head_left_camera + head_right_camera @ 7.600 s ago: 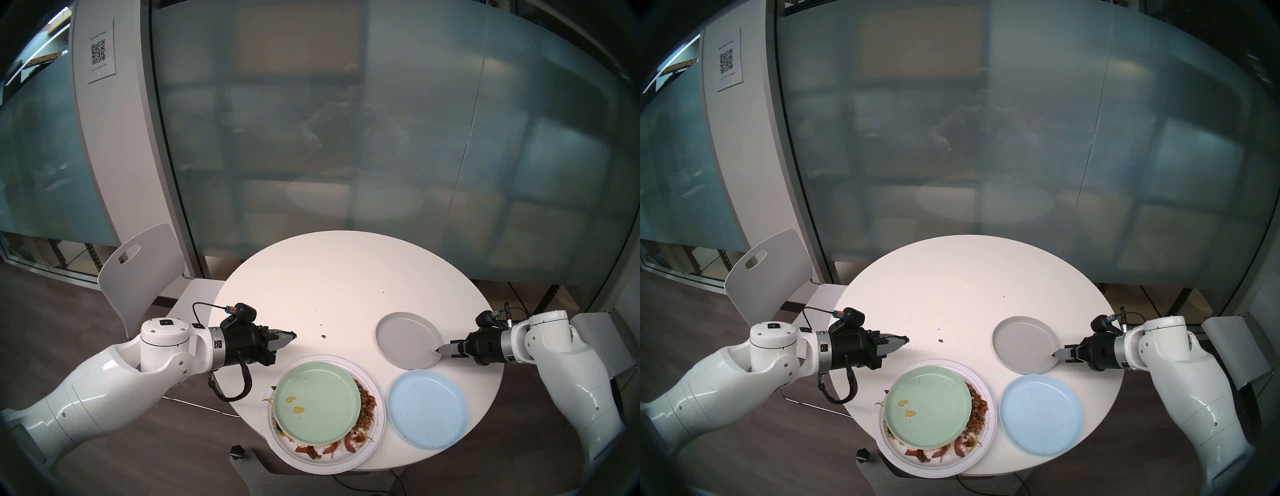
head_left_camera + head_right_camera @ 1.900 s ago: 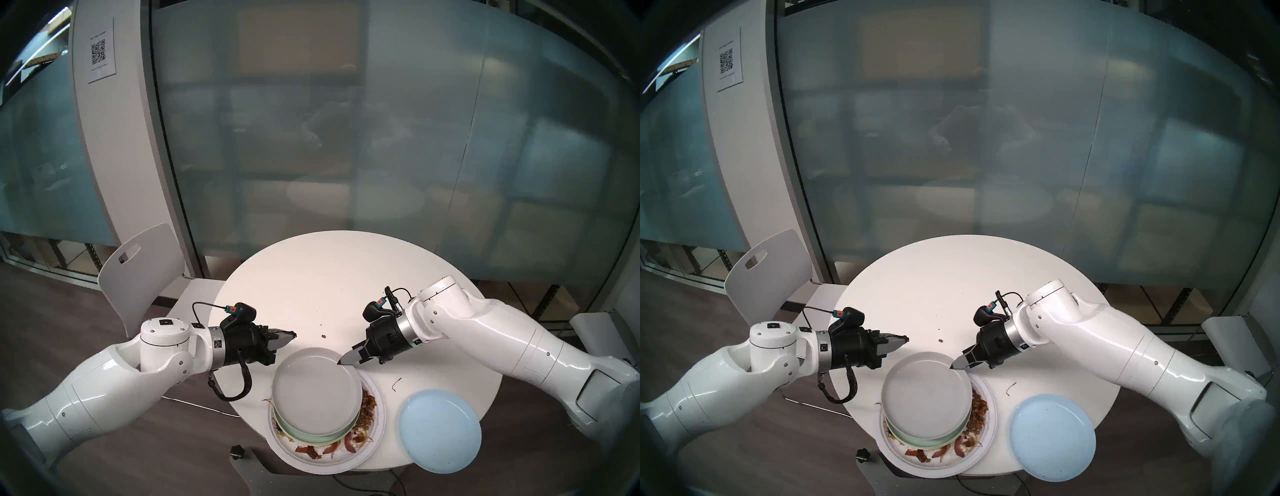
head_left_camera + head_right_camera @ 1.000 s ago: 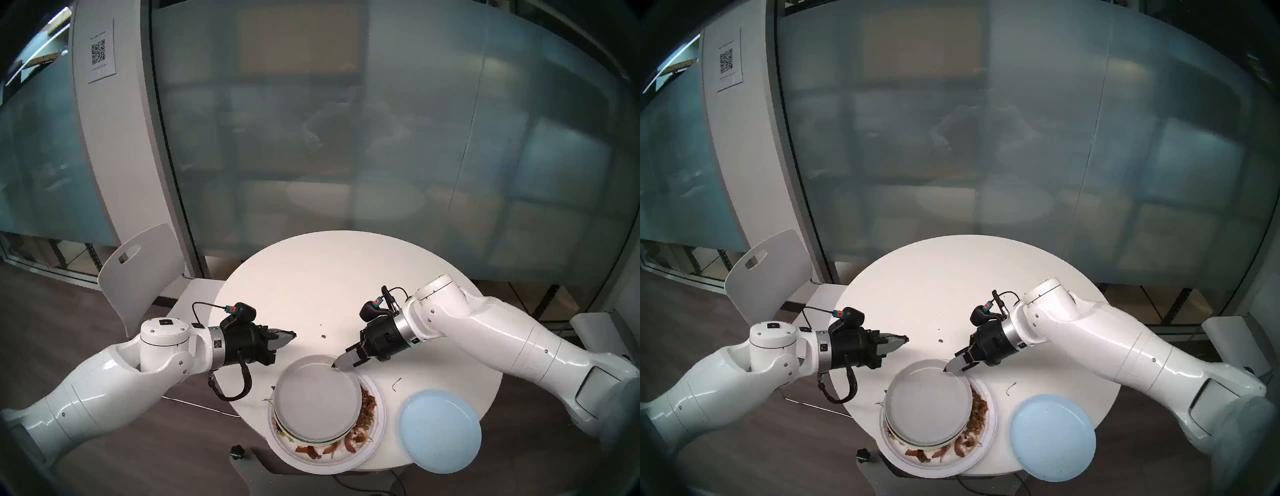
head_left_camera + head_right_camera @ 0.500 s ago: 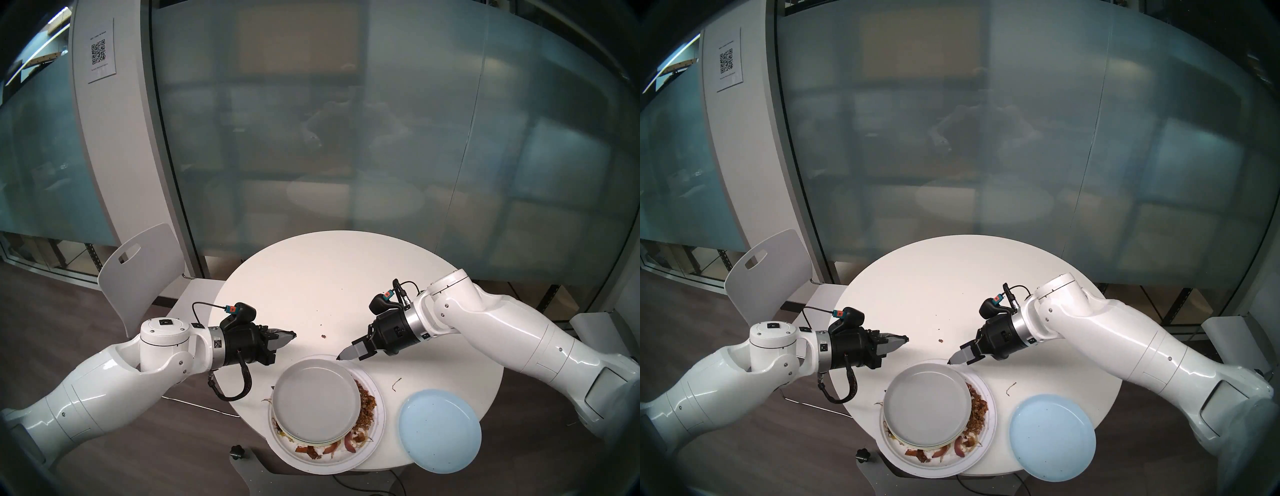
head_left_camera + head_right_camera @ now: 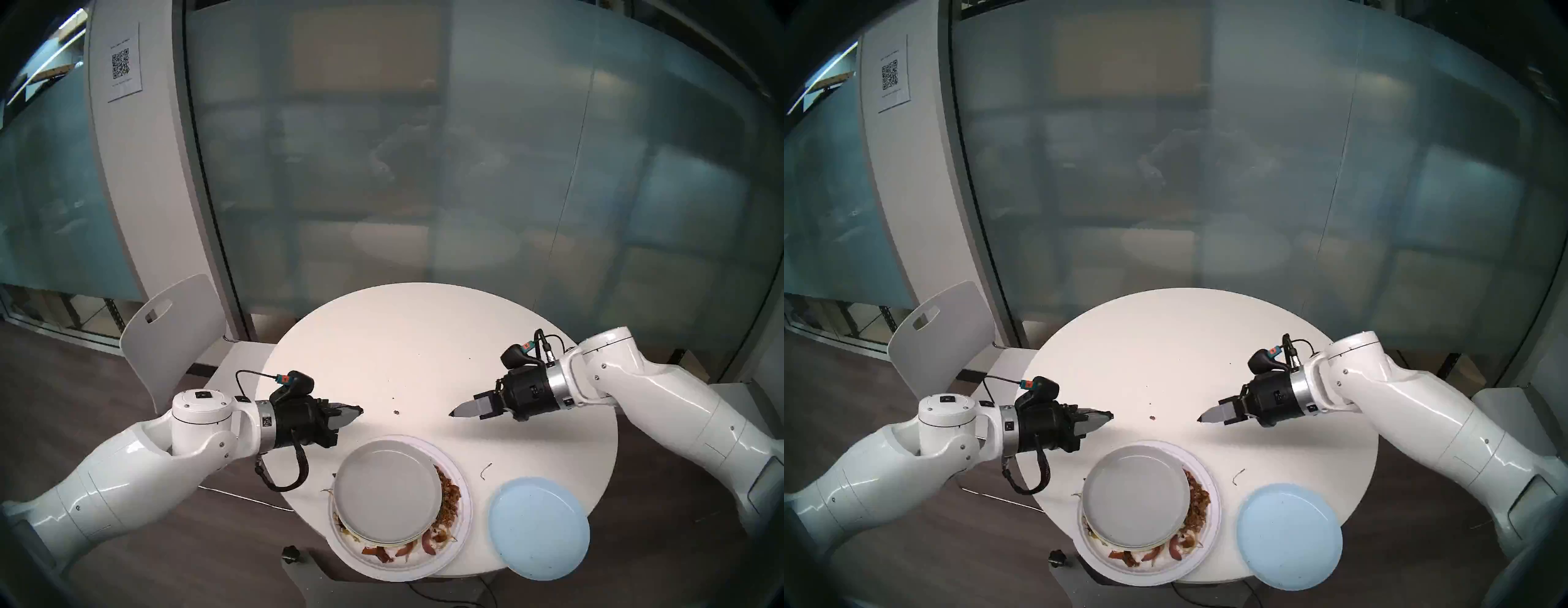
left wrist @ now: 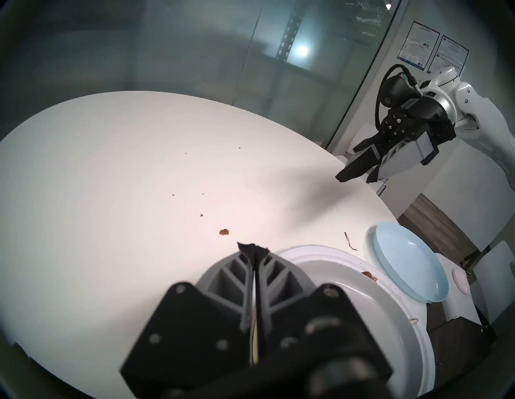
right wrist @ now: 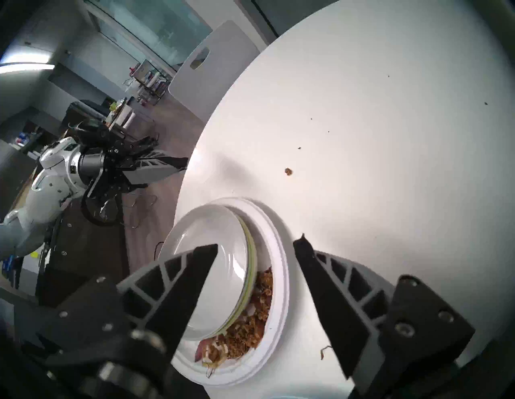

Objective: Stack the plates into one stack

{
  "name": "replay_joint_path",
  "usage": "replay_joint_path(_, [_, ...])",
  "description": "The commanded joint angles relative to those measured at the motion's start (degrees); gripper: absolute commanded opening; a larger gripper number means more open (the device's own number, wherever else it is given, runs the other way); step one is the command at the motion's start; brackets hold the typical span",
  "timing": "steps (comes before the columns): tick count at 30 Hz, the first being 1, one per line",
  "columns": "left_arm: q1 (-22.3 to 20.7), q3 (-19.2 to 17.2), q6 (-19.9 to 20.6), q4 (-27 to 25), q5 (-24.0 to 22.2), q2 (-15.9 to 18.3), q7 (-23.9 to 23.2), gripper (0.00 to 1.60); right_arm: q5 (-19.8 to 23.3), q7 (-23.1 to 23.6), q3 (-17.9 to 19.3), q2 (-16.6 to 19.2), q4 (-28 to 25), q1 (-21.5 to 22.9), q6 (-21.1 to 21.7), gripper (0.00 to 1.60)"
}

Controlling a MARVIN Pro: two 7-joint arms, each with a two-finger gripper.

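The stack sits at the table's front: a grey plate on top, thin mint green and yellow plate edges under it, and a large white paper plate with food scraps as its base. The small white plate is hidden. A light blue plate lies alone at the front right and hangs over the table edge. My right gripper is open and empty, above the table behind and to the right of the stack; its own view shows its fingers spread. My left gripper is nearly shut and empty, left of the stack.
The round white table carries a food crumb and a thin strand. A white chair stands at the back left. A glass wall runs behind the table.
My right gripper set the grey plate on the stack, let go, opened and drew back to the right. The light blue plate had slid toward the front right edge. The left arm stayed still.
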Motion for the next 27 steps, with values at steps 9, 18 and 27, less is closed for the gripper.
replay_joint_path(9, [-0.5, -0.5, -0.3, -0.8, -0.1, 0.0, -0.1, 0.32, 6.9, 0.2, 8.8, 11.6, -5.6, -12.6, -5.1, 1.32])
replay_joint_path(18, [-0.4, -0.5, -0.3, -0.8, -0.1, 0.1, 0.0, 0.32, 12.6, -1.0, 12.6, 17.6, -9.1, -19.9, -13.6, 1.60])
replay_joint_path(27, [-0.4, -0.6, -0.3, -0.9, -0.1, 0.1, 0.0, 0.32, 17.5, -4.3, 15.4, 20.1, -10.3, -26.6, -21.6, 1.60])
